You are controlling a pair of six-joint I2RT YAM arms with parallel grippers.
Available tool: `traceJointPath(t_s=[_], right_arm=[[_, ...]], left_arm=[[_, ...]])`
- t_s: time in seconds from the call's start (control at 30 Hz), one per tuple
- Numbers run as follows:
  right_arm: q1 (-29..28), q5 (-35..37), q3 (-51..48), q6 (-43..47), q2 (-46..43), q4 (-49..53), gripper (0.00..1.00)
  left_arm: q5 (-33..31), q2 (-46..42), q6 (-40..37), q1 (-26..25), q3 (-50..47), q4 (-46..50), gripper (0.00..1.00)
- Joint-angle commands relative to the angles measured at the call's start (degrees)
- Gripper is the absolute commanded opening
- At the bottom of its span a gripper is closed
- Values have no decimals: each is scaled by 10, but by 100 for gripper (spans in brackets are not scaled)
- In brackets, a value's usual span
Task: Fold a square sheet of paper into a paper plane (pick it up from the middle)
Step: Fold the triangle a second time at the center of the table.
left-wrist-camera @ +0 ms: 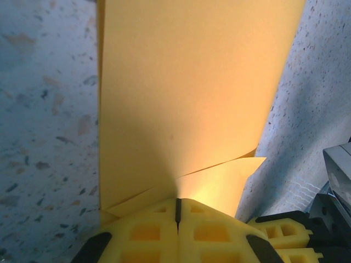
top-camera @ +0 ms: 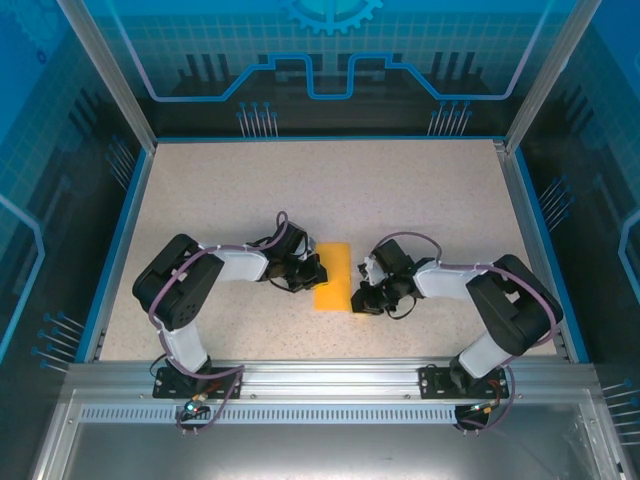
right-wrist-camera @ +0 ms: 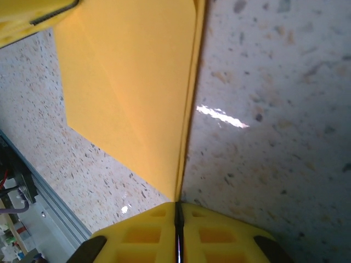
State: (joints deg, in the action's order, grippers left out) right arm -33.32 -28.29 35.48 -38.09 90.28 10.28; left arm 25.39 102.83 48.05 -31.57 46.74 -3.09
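Orange-yellow thin paper sheet (top-camera: 333,276), doubled into a narrow strip, has the left gripper (left-wrist-camera: 176,206) shut with its tips down on the paper's middle and the right gripper (right-wrist-camera: 176,207) shut on the creased side, so the first lengthwise fold seems to be in hand. Next, I judge, that crease wants pressing flat before any corner folds. How deep the paper sits inside the right pinch is hidden.

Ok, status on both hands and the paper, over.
Left hand shut, tips on orange-yellow paper sheet, about midway. Right hand shut on its right edge. Sheet folded to narrow rectangle, between hands. Nothing blocking.
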Motion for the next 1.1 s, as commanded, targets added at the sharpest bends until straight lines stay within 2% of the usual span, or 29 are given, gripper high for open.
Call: traceJointPath(t_s=[0.0, 0.2, 0.47, 1.07], right_arm=[[13, 15, -8, 8, -12, 70, 10], [38, 24, 32, -21, -45, 54, 19], [47, 22, 89, -43, 36, 18, 28], [38, -11, 97, -65, 94, -28, 30]], left_arm=[[-38, 23, -2, 3, 1, 44, 4], [-24, 10, -2, 2, 2, 33, 6], [-11, -5, -5, 2, 26, 37, 9], [-16, 1, -5, 1, 35, 48, 9]])
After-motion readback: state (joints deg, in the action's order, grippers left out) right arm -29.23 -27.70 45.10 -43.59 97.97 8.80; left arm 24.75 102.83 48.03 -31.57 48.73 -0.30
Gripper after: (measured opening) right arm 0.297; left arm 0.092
